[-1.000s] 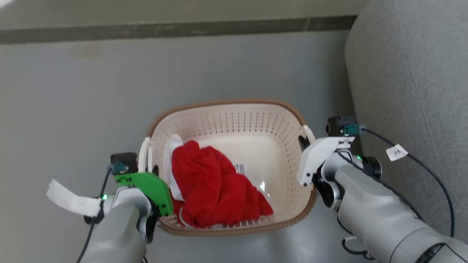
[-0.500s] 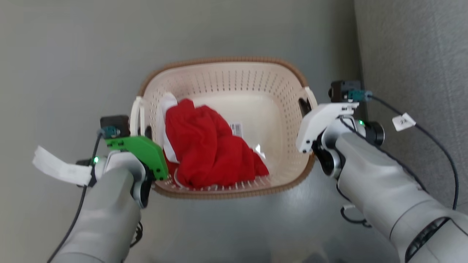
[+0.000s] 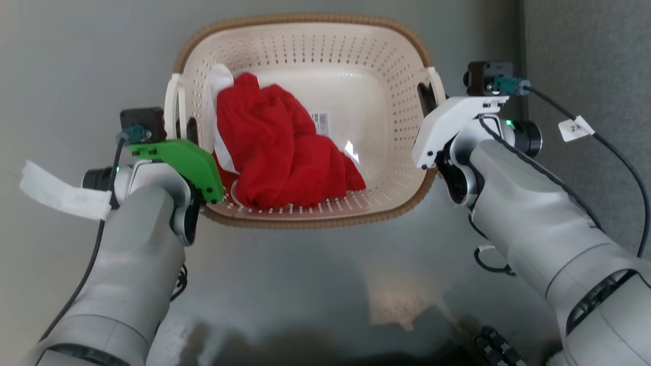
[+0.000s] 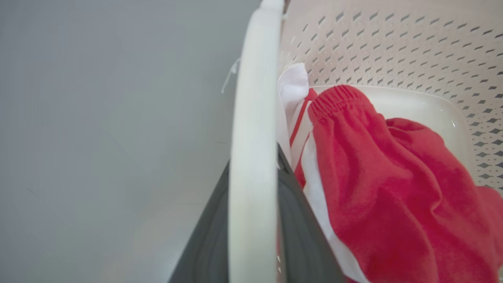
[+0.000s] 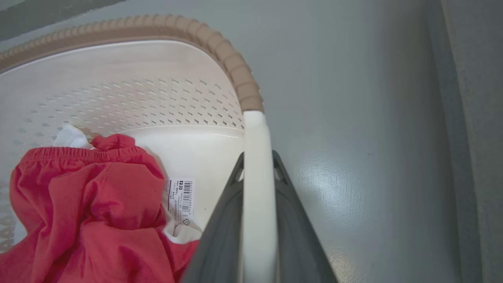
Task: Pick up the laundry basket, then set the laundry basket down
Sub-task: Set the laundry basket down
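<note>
Slid up the head view since a second ago: laundry basket (image 3: pixel 325 51), now at 12 o'clock, both arms alongside as before. Whole picture shifted alike, but the basket has moved too, lowered by both arms.

Left gripper (image 3: pixel 184 129) at the basket's 9 o'clock side. Seen from the left wrist (image 4: pixel 253 157), dark fingers (image 4: pixel 208 236) pressed on either face of the white left handle (image 4: pixel 251 98), jaws clamped on it.

Right gripper (image 3: pixel 426 99) at the 3 o'clock side. Seen from the right wrist (image 5: pixel 257 154), jaws closed likewise on the white right handle (image 5: pixel 257 133), just below the end of the brown rim trim (image 5: pixel 235 67).

Inside, toward 8 o'clock, a crumpled red garment (image 3: pixel 274 147) with a white cloth (image 3: pixel 219 81) against the wall at 10 o'clock. Near the middle of the bottom, a barcode label (image 3: pixel 320 122).

Below, a glossy grey floor (image 3: pixel 305 284). Off at 2 o'clock, a grey fabric surface (image 3: pixel 585 51). Resting on the floor or held clear of it: cannot tell.
</note>
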